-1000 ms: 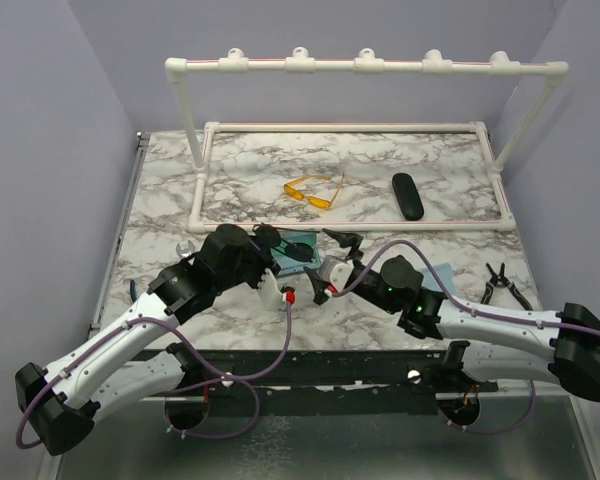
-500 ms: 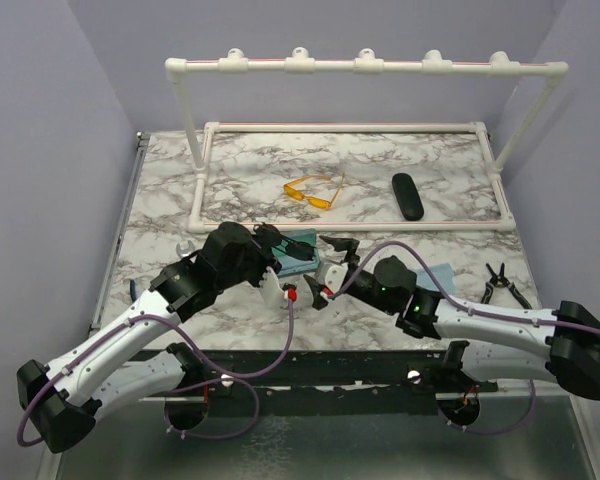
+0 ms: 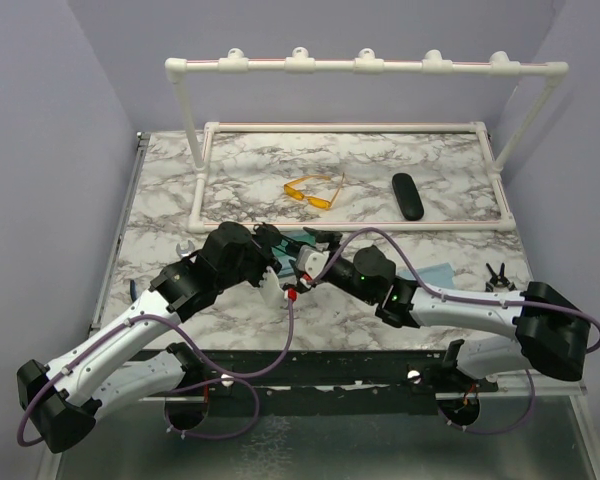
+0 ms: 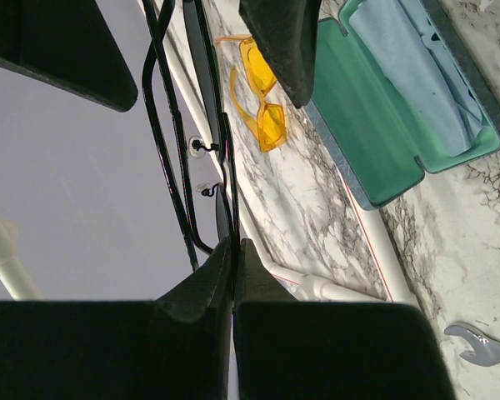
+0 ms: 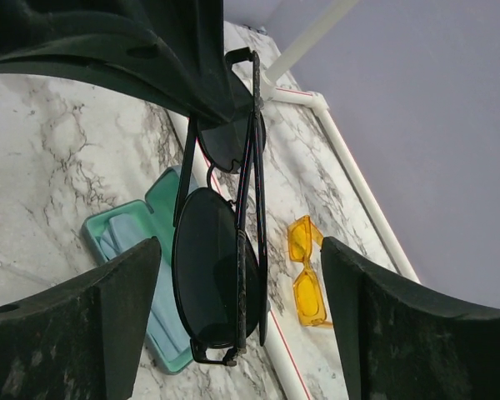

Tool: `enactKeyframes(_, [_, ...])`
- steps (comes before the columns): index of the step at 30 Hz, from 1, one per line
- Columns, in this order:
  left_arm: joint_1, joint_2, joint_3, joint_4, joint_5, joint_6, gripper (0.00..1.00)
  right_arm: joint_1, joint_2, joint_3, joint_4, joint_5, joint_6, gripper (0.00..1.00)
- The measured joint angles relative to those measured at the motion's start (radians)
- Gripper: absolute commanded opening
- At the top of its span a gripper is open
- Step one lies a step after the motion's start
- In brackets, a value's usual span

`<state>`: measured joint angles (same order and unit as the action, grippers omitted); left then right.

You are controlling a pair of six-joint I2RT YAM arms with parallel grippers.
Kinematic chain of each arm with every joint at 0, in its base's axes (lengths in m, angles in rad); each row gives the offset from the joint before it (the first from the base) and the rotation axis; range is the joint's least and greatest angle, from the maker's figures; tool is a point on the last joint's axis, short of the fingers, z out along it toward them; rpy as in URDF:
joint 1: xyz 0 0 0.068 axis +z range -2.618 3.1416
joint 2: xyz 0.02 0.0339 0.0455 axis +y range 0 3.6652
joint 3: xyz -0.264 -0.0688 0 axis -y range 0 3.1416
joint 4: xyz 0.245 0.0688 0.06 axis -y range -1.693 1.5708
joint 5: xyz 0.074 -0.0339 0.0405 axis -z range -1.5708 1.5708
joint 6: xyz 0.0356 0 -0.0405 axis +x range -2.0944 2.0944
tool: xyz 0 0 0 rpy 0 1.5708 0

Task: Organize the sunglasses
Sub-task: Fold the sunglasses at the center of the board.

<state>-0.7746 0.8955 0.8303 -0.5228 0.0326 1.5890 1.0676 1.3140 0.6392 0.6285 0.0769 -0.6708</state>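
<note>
Pinching the dark sunglasses (image 5: 208, 275) by their thin wire frame, the left gripper (image 4: 233, 254) has its fingers pressed together on the metal and holds the pair hanging clear of the table (image 3: 160, 200). The right gripper (image 3: 312, 255) faces it with fingers spread, one on either side of the hanging lenses. As far as the wrist views show, it touches neither.

Just below and beyond the two grippers lies an open case (image 4: 375, 125) with a green lining and a pale blue cloth (image 4: 417, 75) inside. The yellow sunglasses (image 3: 310, 192) lie on the table well beyond both grippers, with a black oval case (image 3: 408, 195) further right.

The step in hand looks like a handover or a folding of the dark pair before it goes into the open case. The next move likely calls for the right fingers to close gently on the frame, not the lenses.

From above, the arms hide the dark pair only in part. Whether its temples are folded is hard to tell.
</note>
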Motion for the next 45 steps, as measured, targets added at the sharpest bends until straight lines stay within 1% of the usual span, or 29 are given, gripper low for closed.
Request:
enactKeyframes(3, [0.000,0.000,0.000,0.000,0.000,-0.001,0.00,0.000,0.010,0.000,0.000,0.004,-0.004,0.76])
enactKeyframes(7, [0.000,0.000,0.000,0.000,0.000,-0.011,0.00,0.000,0.018,0.000,0.003,0.014,-0.014,0.60])
enactKeyframes(11, [0.000,0.000,0.000,0.000,0.000,-0.019,0.00,0.000,0.019,0.000,0.007,0.015,-0.028,0.48])
enactKeyframes(16, [-0.003,0.003,0.010,-0.005,0.001,-0.032,0.00,0.000,0.019,0.000,0.007,0.015,-0.039,0.45])
enactKeyframes(21, [-0.006,0.005,0.031,-0.006,0.002,-0.050,0.00,0.000,0.018,0.000,0.010,0.018,-0.041,0.36])
enactKeyframes(23, [-0.006,0.006,0.031,-0.013,0.003,-0.058,0.00,0.000,0.015,0.000,0.011,0.018,-0.041,0.36])
enactKeyframes(26, [-0.007,0.007,0.033,-0.019,0.005,-0.067,0.00,0.000,0.011,0.000,0.009,0.017,-0.042,0.39])
enactKeyframes(27, [-0.008,0.007,0.034,-0.021,0.005,-0.068,0.00,0.000,0.010,0.000,0.008,0.017,-0.045,0.39])
enactKeyframes(28, [-0.009,0.007,0.034,-0.022,0.005,-0.068,0.00,0.000,0.008,0.000,0.007,0.017,-0.046,0.38])
enactKeyframes(35, [-0.011,0.011,0.043,-0.027,0.005,-0.076,0.00,0.000,0.002,0.000,-0.002,0.015,-0.076,0.22])
enactKeyframes(39, [-0.012,0.012,0.044,-0.036,0.005,-0.079,0.00,0.000,0.002,0.000,-0.010,0.012,-0.079,0.21])
enactKeyframes(40, [-0.013,0.013,0.044,-0.039,0.005,-0.079,0.01,0.000,0.002,0.000,-0.013,0.012,-0.078,0.21])
enactKeyframes(42, [-0.013,0.013,0.044,-0.043,0.005,-0.079,0.12,0.000,0.002,0.000,-0.019,0.012,-0.073,0.20])
enactKeyframes(44, [-0.013,0.013,0.044,-0.045,0.005,-0.084,0.25,0.000,0.001,0.000,-0.024,0.013,-0.059,0.16])
enactKeyframes(45, [-0.013,0.013,0.044,-0.045,0.005,-0.085,0.29,0.000,0.000,0.000,-0.027,0.013,-0.050,0.16])
